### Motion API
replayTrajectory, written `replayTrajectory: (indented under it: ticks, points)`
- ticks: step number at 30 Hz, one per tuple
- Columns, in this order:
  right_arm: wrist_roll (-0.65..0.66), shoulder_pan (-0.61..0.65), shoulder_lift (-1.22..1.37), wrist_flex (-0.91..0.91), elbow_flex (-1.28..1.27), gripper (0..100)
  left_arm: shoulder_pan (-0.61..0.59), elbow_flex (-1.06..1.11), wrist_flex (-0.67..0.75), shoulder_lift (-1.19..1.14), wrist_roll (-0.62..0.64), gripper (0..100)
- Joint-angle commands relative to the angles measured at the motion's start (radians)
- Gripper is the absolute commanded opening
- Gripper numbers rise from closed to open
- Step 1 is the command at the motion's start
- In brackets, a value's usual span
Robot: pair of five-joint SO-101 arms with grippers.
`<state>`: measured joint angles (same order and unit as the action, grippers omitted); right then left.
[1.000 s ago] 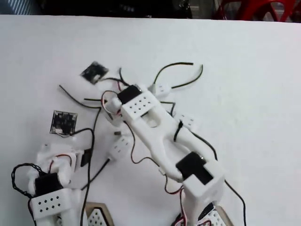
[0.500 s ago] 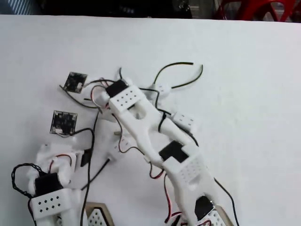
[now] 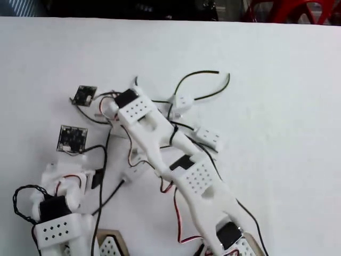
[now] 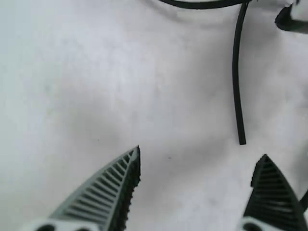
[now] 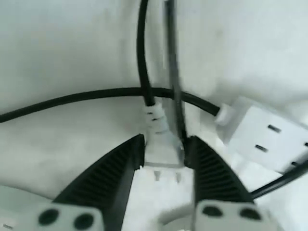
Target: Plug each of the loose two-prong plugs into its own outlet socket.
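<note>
My right gripper (image 5: 164,142) is shut on a white two-prong plug (image 5: 161,151) with a black cable, and the prongs show between the fingers. A white outlet socket (image 5: 262,139) lies just beside it. In the high view the right arm stretches across the table's middle, its gripper (image 3: 111,109) at the left-centre, over the held plug. More white outlet blocks (image 3: 181,101) (image 3: 209,137) lie beside the arm. My left gripper (image 4: 199,155) is open over bare table, near a loose black cable end (image 4: 242,141). The left arm (image 3: 56,213) sits at the near left.
Two small black square boards (image 3: 84,94) (image 3: 72,137) lie at the left, tied to thin black wires. Black cables (image 3: 202,74) loop around the middle. Another white piece (image 3: 130,172) lies by the right arm's near side. The table's far and right parts are bare.
The right arm has swung left and stretched out, taking its gripper leftward. The upper black board slid left and nearer with it. The left arm has stayed put.
</note>
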<state>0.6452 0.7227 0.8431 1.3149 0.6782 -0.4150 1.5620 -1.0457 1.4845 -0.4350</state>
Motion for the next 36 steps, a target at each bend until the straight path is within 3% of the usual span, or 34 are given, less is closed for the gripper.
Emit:
replayTrajectory:
  ticks: [1,10,14,22,29,36]
  points:
    - [0.006,-0.018,-0.019,0.085,0.075,2.1,-0.004,-0.008,0.018,0.019,0.008,35]
    - [-0.003,-0.059,-0.079,0.394,0.255,1.9,-0.004,-0.008,0.018,0.019,0.006,35]
    - [-0.023,-0.088,-0.151,0.406,0.212,1.8,-0.004,-0.008,0.018,0.019,0.006,35]
    - [-0.157,-0.133,-0.395,0.404,-0.138,1.8,-0.004,-0.008,0.020,0.019,0.006,35]
    - [-0.183,-0.186,-0.625,0.384,-0.457,1.8,-0.004,-0.008,0.020,0.019,0.006,35]
    - [-0.195,-0.265,-0.791,0.255,-0.736,1.8,-0.004,-0.006,0.020,0.019,0.006,35]
